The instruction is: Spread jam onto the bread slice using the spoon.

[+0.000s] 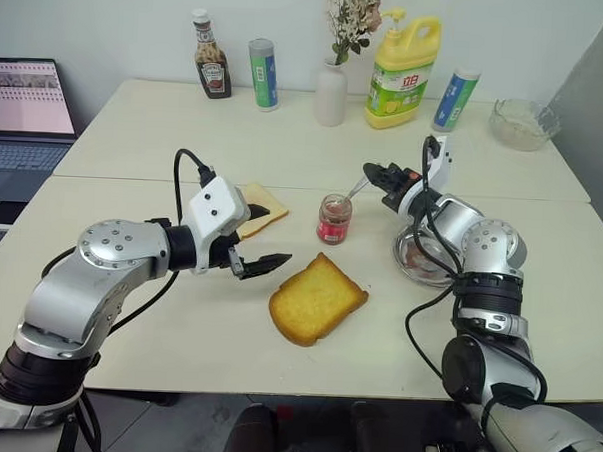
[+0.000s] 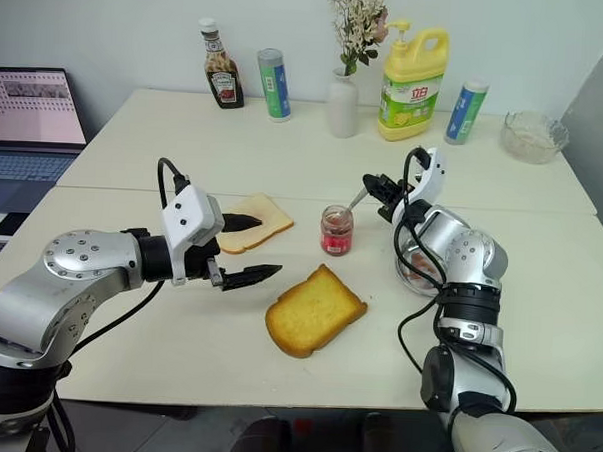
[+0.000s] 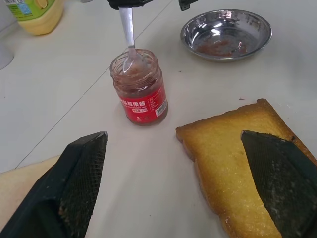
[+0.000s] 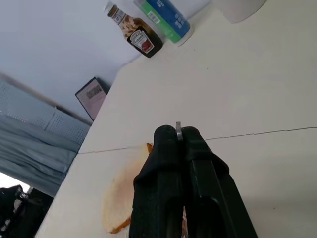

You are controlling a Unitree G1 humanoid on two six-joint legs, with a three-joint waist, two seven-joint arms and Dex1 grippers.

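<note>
Spoon [image 3: 127, 29] stands with its bowl down in the open jam jar [image 1: 334, 218] at mid-table, its handle pinched in the clenched right gripper [image 1: 376, 173]. Thick toasted bread slice [image 1: 317, 299] lies flat just in front of the jar, metal dish [image 3: 226, 33] to the right. Left gripper [image 1: 257, 239] hangs released, fingers spread, near the toast, with a paler slice [image 2: 255, 221] behind it.

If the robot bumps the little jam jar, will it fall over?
Maybe. The jam jar is small, upright and taller than wide, so a sideways knock could tip it. It looks like glass, so it might break. The spoon dipped in it could lever it.
</note>
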